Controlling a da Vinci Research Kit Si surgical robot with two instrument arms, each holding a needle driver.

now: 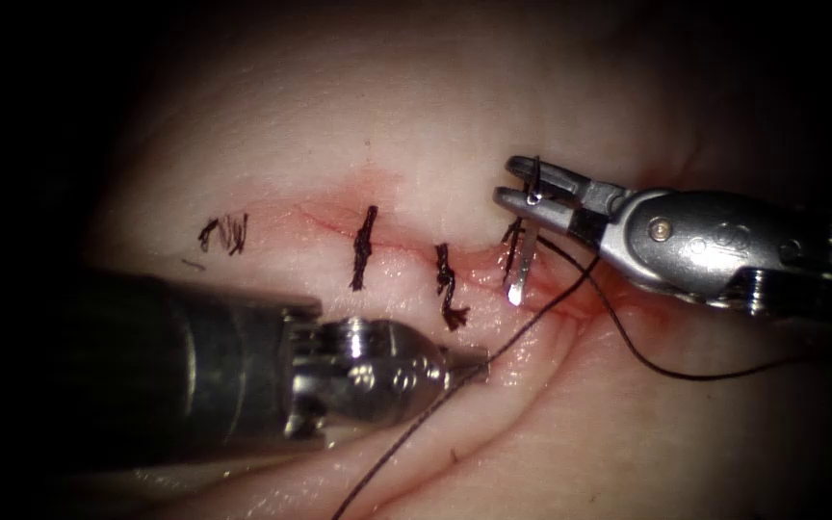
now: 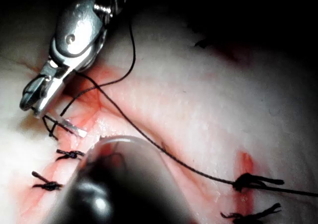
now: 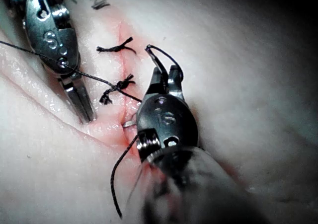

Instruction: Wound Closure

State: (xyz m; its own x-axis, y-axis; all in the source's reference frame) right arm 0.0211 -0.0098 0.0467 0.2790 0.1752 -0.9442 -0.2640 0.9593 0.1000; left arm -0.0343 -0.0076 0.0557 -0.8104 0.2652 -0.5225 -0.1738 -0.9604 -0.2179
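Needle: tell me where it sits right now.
In the endoscope view the needle sits at the right end of the cut, between the right tool's open jaws, just right of the third stitch.

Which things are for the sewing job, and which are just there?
For the job: right tool, open around the needle, its tip by the cut, entry unclear; thread; left tool, shut, beside thread; tissue.
Just there: finished stitches; red fluid.
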